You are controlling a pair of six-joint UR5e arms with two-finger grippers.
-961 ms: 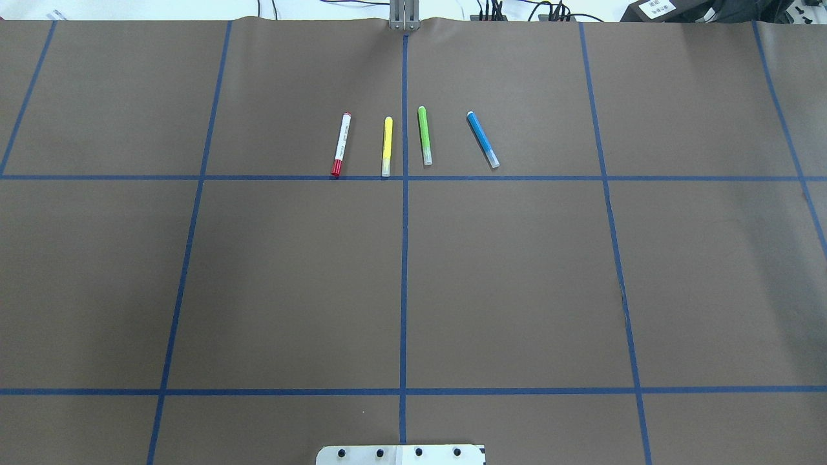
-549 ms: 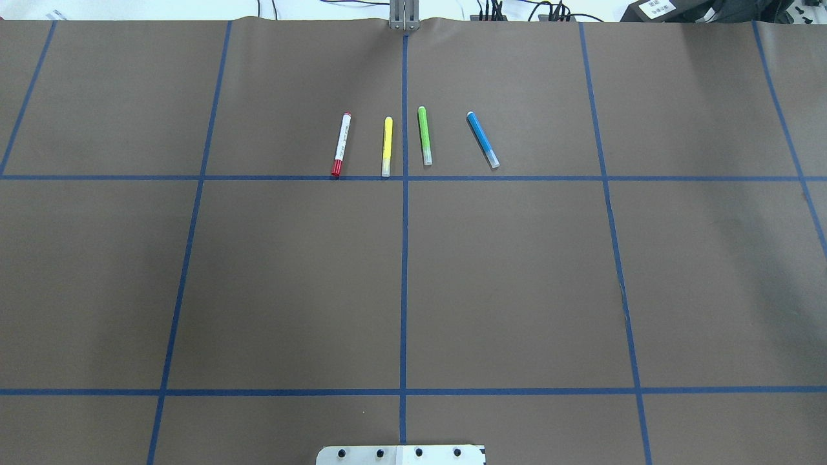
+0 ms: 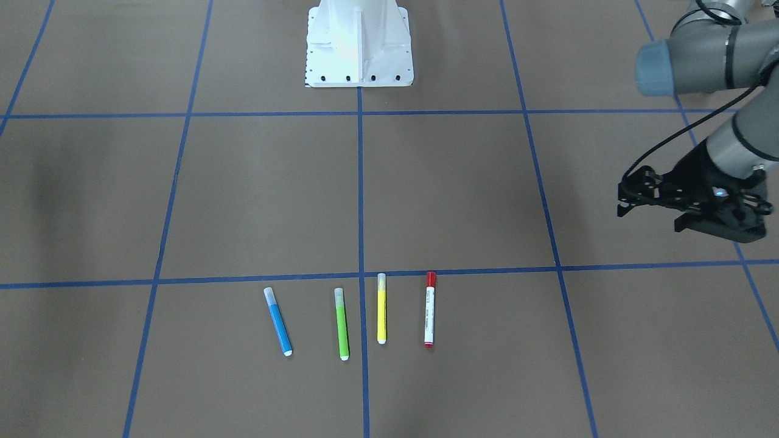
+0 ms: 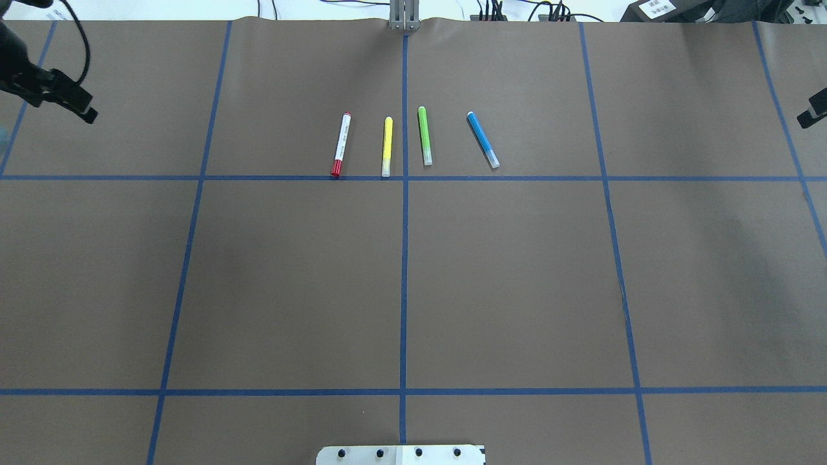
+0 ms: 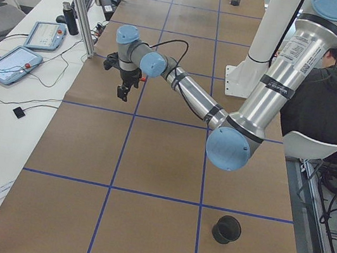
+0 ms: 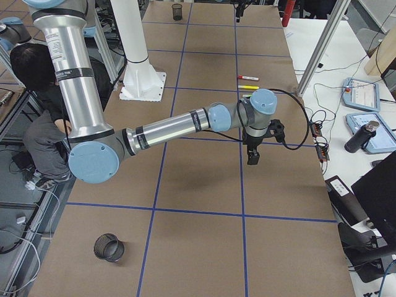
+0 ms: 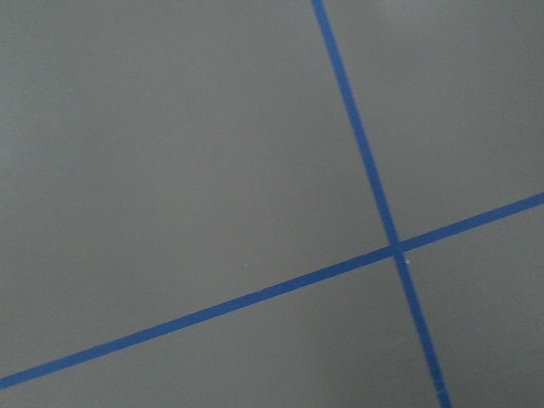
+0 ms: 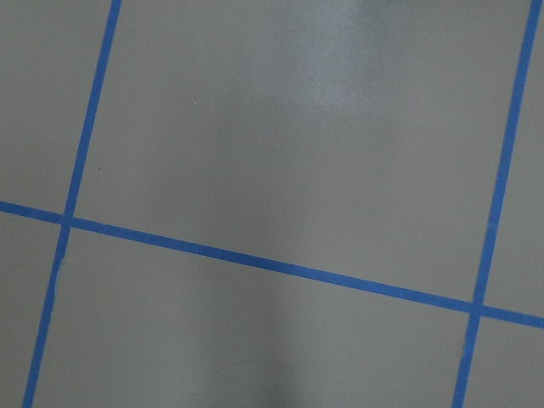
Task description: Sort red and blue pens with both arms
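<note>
Above the counter (image 4: 291,290), the opening reach is judged to be in hand: the left fingers (image 4: 83,110) and right fingers (image 4: 815,106), which are spread wide, must be brought inward and lowered astride the red pen (image 4: 341,144) and blue pen (image 4: 482,139), each lying well apart from them.

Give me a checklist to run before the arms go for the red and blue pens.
1. Red pen lying free on the table: ok.
2. Blue pen apart from the green pen: ok.
3. Left gripper on the red pen's side, holding nothing: ok.
4. Left gripper open: ok.
5. Right gripper open: ok.
6. Pens in either wrist view: not ok, only table and blue tape show.
</note>
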